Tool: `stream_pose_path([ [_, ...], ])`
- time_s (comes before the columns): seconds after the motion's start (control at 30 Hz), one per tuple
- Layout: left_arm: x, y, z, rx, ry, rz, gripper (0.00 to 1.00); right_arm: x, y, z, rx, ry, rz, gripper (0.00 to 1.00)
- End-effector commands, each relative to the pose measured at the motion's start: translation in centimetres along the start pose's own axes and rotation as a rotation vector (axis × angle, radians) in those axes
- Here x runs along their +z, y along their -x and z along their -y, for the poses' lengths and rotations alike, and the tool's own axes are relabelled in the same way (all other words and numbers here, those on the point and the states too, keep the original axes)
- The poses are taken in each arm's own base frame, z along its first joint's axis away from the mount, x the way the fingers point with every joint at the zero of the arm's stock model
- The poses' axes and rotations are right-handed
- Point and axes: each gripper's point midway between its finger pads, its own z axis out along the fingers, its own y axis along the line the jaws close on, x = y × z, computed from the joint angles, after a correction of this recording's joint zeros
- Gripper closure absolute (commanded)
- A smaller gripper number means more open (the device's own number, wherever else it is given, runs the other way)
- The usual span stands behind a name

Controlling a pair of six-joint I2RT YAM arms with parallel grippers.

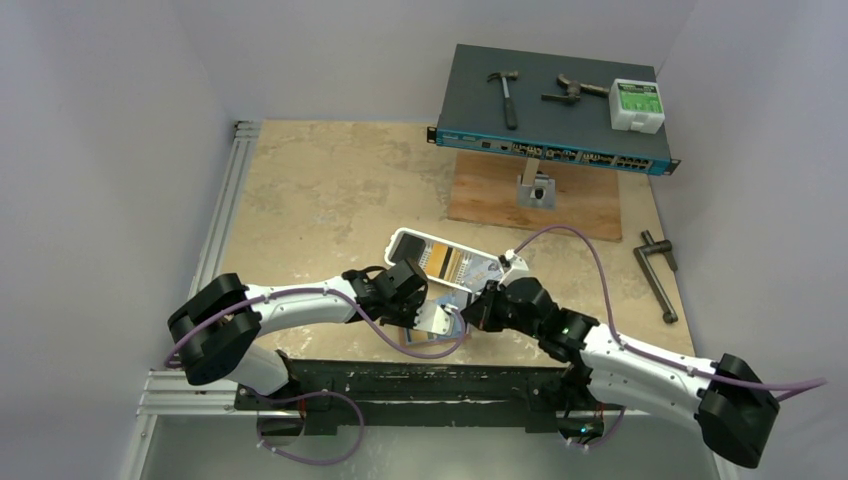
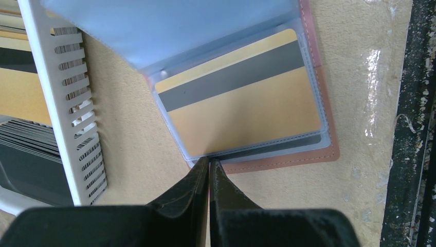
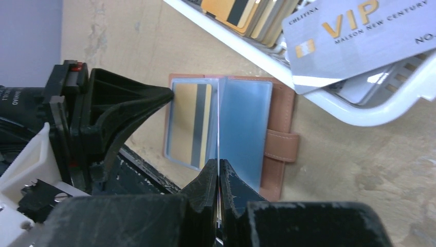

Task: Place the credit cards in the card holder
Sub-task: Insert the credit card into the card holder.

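Note:
The reddish-brown card holder lies open on the table near the front edge, with its clear sleeves showing. An orange-yellow card with a grey stripe sits in one sleeve. It also shows in the right wrist view. My left gripper is shut on the holder's edge at a corner. My right gripper is shut on a clear sleeve page, held upright over the holder. More cards lie in the white tray, among them a pale blue-grey VIP card.
A network switch at the back carries a hammer, other tools and a white box. It stands on a wooden board. A metal crank lies at the right. A black rail runs along the near edge.

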Motion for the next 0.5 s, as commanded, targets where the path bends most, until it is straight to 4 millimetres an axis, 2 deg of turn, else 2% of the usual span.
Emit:
stream_pose_path([
  [0.0, -0.6, 0.3, -0.4, 0.016, 0.021, 0.009, 0.97, 0.5, 1.2, -2.8, -0.01, 0.113, 0.029, 1.0],
  [0.17, -1.0, 0.3, -0.5, 0.007, 0.035, 0.017, 0.98, 1.3, 0.5, -4.0, -0.024, 0.171, -0.013, 1.0],
  [0.3, -2.5, 0.4, -0.5, -0.013, 0.044, 0.046, 0.98, 2.2, 0.4, -5.1, -0.045, 0.209, -0.047, 1.0],
  [0.37, -3.3, 0.0, -0.6, -0.025, 0.048, 0.049, 0.98, 2.7, 0.0, -5.5, -0.054, 0.23, -0.07, 1.0],
  [0.47, -3.8, -1.3, 0.4, -0.026, 0.022, 0.03, 0.98, 3.3, -0.5, -5.7, -0.059, 0.24, -0.1, 1.0],
])
